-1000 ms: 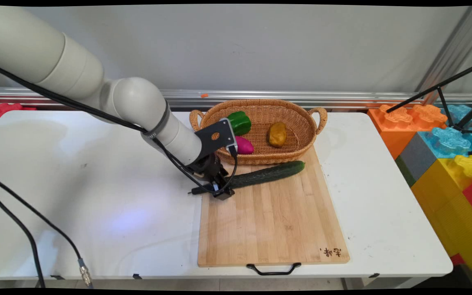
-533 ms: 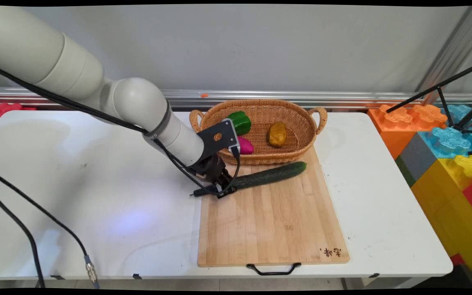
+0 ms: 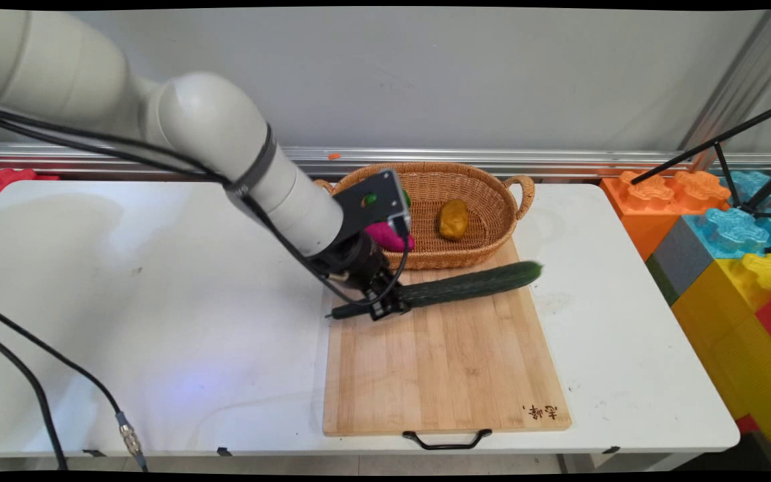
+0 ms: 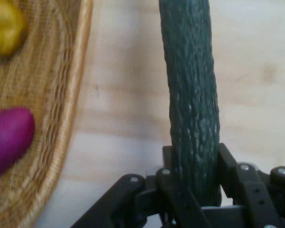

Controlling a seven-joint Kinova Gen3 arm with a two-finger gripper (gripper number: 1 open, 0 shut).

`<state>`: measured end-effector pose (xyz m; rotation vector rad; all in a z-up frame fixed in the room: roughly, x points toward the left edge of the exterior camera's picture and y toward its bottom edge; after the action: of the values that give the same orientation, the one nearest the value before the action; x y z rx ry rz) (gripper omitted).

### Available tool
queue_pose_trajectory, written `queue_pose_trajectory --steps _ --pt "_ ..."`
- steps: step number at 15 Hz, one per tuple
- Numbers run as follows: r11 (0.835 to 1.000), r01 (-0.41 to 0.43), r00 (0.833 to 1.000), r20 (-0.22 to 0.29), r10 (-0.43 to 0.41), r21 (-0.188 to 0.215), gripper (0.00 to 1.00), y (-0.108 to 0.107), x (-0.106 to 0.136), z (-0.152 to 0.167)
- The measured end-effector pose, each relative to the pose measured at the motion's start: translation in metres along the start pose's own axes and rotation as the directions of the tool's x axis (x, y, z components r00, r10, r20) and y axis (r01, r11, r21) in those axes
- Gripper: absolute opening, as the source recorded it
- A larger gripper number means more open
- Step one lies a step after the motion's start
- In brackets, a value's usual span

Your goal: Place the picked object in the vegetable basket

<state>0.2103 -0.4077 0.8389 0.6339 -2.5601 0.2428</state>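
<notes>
My gripper is shut on a long dark green cucumber near its thin stem end and holds it slightly above the wooden cutting board. The cucumber's far tip sticks out past the board's right edge. In the hand view the cucumber runs up the picture from between my fingers, with the board below it. Just behind stands a wicker basket holding a yellow-brown potato and a magenta vegetable; a green pepper is mostly hidden by my wrist.
Large coloured building blocks are stacked off the table's right end, with a black tripod over them. Black cables hang over the table's left front. The board has a black handle at its near edge.
The gripper has risen and shifted right with the cucumber in it. The cucumber left the board's surface and its far tip now reaches past the board's right edge.
</notes>
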Motion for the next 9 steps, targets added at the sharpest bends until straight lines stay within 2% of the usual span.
queue_pose_trajectory --steps 2,3,6,9 --pt "1.000 -0.020 0.999 -0.035 0.020 -0.001 0.00 -0.001 0.020 -0.013" --pt "0.999 -0.035 0.998 -0.058 0.036 0.010 0.00 -0.005 0.031 -0.019" --pt "0.993 -0.086 0.989 -0.114 0.094 0.080 0.00 -0.032 0.058 -0.033" --pt "0.983 -0.130 0.981 -0.128 0.146 0.130 0.00 -0.061 0.066 -0.035"
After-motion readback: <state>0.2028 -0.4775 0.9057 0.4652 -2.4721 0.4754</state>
